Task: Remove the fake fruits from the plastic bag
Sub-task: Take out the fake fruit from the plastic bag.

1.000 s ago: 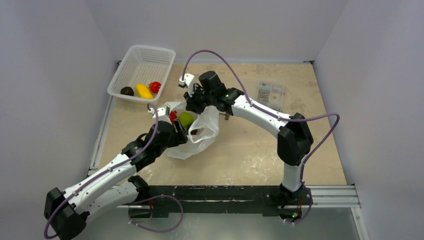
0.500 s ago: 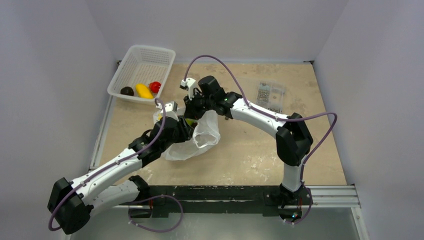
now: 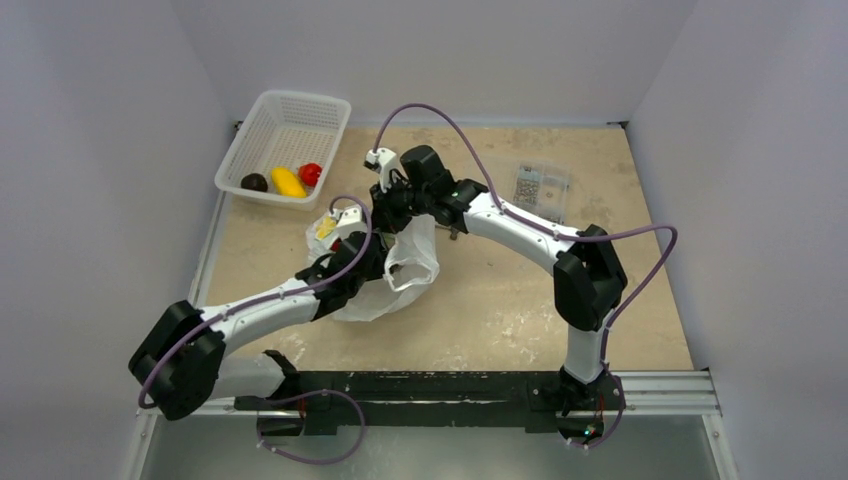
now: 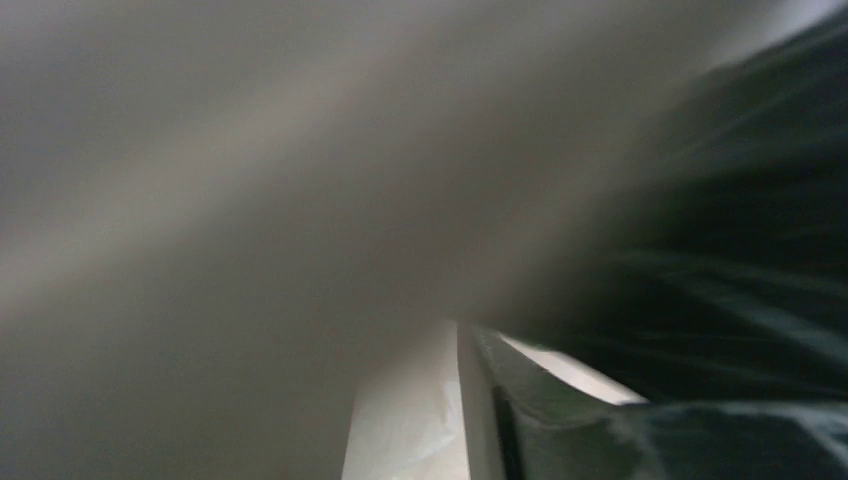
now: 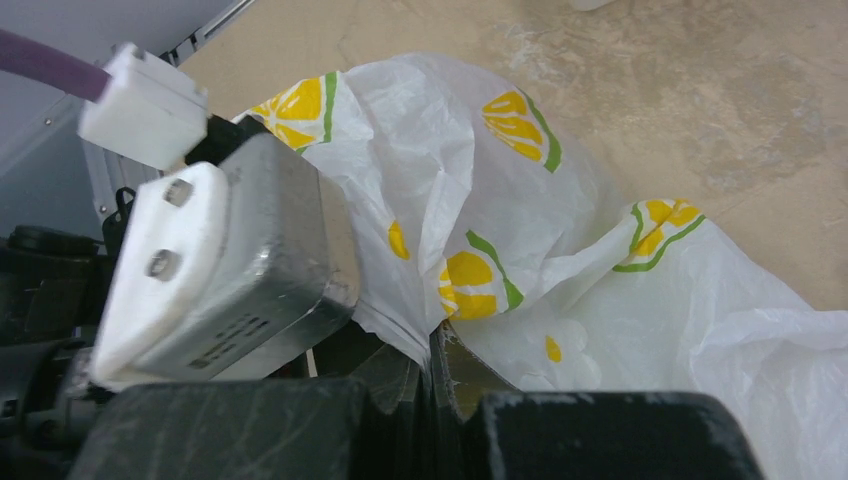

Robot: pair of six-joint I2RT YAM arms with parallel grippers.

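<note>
The plastic bag (image 3: 412, 268), white with yellow-green prints, lies mid-table and fills the right wrist view (image 5: 560, 250). My right gripper (image 3: 392, 207) is shut on a fold of the bag's rim (image 5: 432, 340) and holds it up. My left gripper (image 3: 378, 256) is pushed into the bag's mouth. Its wrist view shows only blurred plastic (image 4: 410, 420) and one dark finger (image 4: 560, 430), so its jaws cannot be read. A bit of red fruit shows inside the bag. Three fake fruits lie in the basket: dark brown (image 3: 254, 182), yellow (image 3: 288, 182) and red (image 3: 310, 174).
The white mesh basket (image 3: 290, 125) stands at the back left. A clear flat box of small parts (image 3: 541, 187) lies at the back right. The left wrist's camera housing (image 5: 220, 270) sits close beside my right gripper's fingers.
My left arm has swung right and pushed deeper into the bag. It now covers most of the green and red fruits seen in the bag's mouth earlier. My right gripper has kept its hold on the rim.
</note>
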